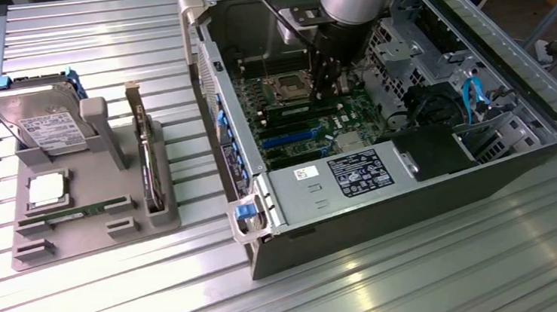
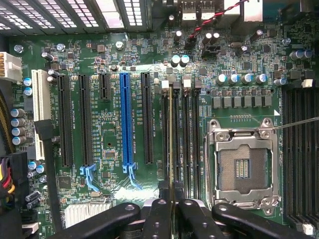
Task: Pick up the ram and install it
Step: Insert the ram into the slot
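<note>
My gripper (image 2: 171, 206) is down inside the open computer case (image 1: 215, 93), over the motherboard (image 1: 305, 116). It is shut on the ram (image 2: 171, 139), which I see edge-on as a thin green-gold line running away from the fingers (image 2: 158, 215). The ram lines up with the black memory slots (image 2: 183, 144) beside the empty CPU socket (image 2: 244, 164). Whether it sits in a slot or hovers just above one I cannot tell. In the exterior view the gripper (image 1: 331, 83) hangs under the grey arm, close to the CPU socket (image 1: 286, 87).
A grey holder (image 1: 94, 233) outside the case carries a hard drive (image 1: 38, 120) in a blue-tabbed frame, an upright expansion card (image 1: 146, 160) and a flat green strip (image 1: 66, 214). Inside the case are the power supply (image 1: 346, 176), blue cables (image 1: 472, 97) and expansion slots (image 2: 125, 119).
</note>
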Controlling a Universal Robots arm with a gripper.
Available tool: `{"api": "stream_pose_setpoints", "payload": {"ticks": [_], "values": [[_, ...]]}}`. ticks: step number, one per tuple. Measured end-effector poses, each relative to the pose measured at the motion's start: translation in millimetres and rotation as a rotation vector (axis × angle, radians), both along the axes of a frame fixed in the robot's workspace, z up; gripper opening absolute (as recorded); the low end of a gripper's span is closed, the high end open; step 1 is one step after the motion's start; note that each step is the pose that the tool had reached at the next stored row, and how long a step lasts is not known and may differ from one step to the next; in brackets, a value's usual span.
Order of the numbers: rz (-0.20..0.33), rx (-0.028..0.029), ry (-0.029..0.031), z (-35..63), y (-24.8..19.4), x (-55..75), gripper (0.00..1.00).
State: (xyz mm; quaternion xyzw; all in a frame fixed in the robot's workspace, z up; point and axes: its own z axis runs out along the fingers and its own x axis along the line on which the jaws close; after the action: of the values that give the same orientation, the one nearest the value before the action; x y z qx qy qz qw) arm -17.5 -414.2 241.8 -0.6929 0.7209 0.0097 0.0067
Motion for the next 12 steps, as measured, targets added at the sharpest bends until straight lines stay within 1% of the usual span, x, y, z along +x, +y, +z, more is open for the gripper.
{"api": "stream_pose_setpoints", "payload": {"ticks": [7, 12], "values": [[0.0, -0.0002, 0.0001, 0.1, -1.6, 0.3, 0.12], [0.0, -0.0007, 0.0001, 0.8, -1.7, 0.4, 0.12]]}}
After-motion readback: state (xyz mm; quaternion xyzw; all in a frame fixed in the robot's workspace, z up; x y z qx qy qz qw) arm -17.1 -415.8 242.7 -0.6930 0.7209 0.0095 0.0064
